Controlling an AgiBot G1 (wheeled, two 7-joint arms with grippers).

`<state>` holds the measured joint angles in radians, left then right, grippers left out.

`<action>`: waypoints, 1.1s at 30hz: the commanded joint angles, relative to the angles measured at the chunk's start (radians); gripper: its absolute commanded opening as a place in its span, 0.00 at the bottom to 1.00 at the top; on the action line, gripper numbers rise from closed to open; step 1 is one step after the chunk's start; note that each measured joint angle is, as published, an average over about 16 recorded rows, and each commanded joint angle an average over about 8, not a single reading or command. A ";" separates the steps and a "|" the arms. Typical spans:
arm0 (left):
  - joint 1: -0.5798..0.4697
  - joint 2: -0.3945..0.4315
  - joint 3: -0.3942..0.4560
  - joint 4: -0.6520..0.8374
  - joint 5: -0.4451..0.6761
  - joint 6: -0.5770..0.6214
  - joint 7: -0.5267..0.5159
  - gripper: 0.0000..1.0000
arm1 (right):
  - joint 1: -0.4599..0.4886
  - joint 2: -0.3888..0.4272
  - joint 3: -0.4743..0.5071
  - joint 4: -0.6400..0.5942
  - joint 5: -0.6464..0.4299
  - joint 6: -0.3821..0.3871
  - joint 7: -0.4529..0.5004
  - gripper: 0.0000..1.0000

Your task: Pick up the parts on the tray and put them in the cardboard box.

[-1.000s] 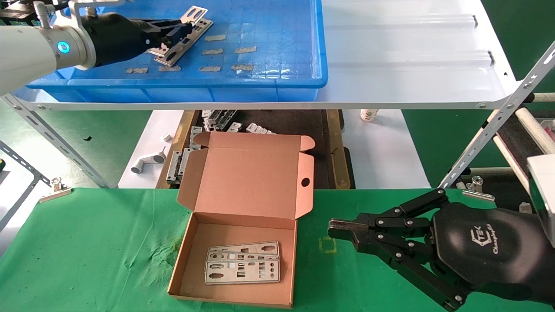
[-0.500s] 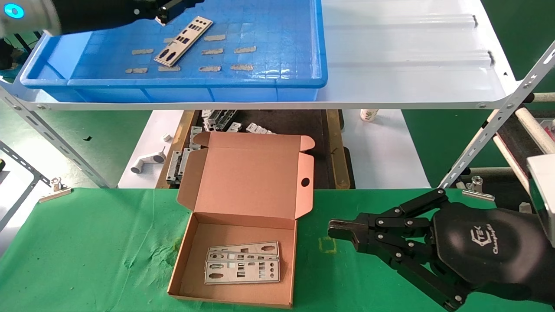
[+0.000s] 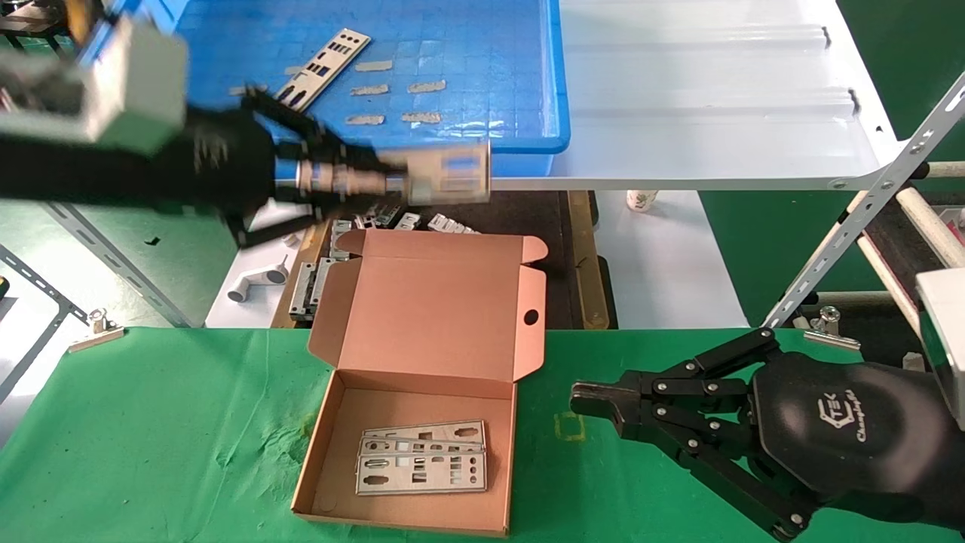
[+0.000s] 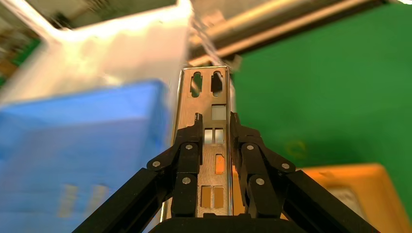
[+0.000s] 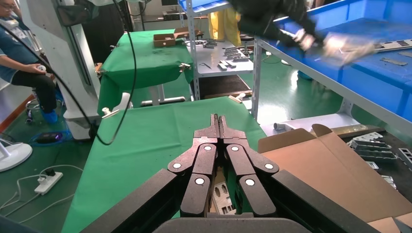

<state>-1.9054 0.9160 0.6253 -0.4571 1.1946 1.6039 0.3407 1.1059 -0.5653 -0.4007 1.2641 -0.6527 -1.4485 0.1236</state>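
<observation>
Left pincer [image 4: 214, 127] pinches a plate [image 4: 212, 145] by its edges, so it could twist loose. It might also clip the cardboard box [image 3: 422, 377] lid at 6 o'clock. Right pincer [image 5: 218, 120], pressed together, idles over the worktop [image 3: 151, 422].

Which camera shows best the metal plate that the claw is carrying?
The left wrist view: the plate stands sharp between the left claw fingers, cut-outs plain. The head view shows it as a blurred strip near the blue tray; the right wrist view, a distant smear.

Green cloth [image 3: 151, 422], white pipe fitting [image 3: 256, 280], grey brackets [image 3: 377, 207], white shelf [image 3: 716, 98].
</observation>
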 commanded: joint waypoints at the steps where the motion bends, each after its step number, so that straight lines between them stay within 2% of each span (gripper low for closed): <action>1: 0.040 -0.022 0.038 -0.072 -0.028 0.003 0.000 0.00 | 0.000 0.000 0.000 0.000 0.000 0.000 0.000 0.00; 5: 0.120 -0.053 0.137 -0.180 -0.076 -0.006 -0.019 0.00 | 0.000 0.000 0.000 0.000 0.000 0.000 0.000 0.00; 10: 0.207 -0.048 0.228 -0.217 -0.060 -0.047 0.019 0.00 | 0.000 0.000 0.000 0.000 0.000 0.000 0.000 0.00; 22: 0.356 0.070 0.299 -0.119 0.038 -0.212 0.128 0.02 | 0.000 0.000 0.000 0.000 0.000 0.000 0.000 0.00; 24: 0.365 0.083 0.301 -0.100 0.044 -0.231 0.141 0.12 | 0.000 0.000 0.000 0.000 0.000 0.000 0.000 0.00; 30: 0.373 0.117 0.307 -0.037 0.057 -0.256 0.169 0.83 | 0.000 0.000 0.000 0.000 0.000 0.000 0.000 0.00; 32: 0.372 0.125 0.309 -0.015 0.059 -0.256 0.175 0.98 | 0.000 0.000 0.000 0.000 0.000 0.000 0.000 0.00; 33: 0.371 0.129 0.309 -0.005 0.059 -0.255 0.178 1.00 | 0.000 0.000 0.000 0.000 0.000 0.000 0.000 0.00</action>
<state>-1.5348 1.0427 0.9323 -0.4658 1.2496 1.3535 0.5178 1.1060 -0.5653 -0.4008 1.2641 -0.6525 -1.4485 0.1235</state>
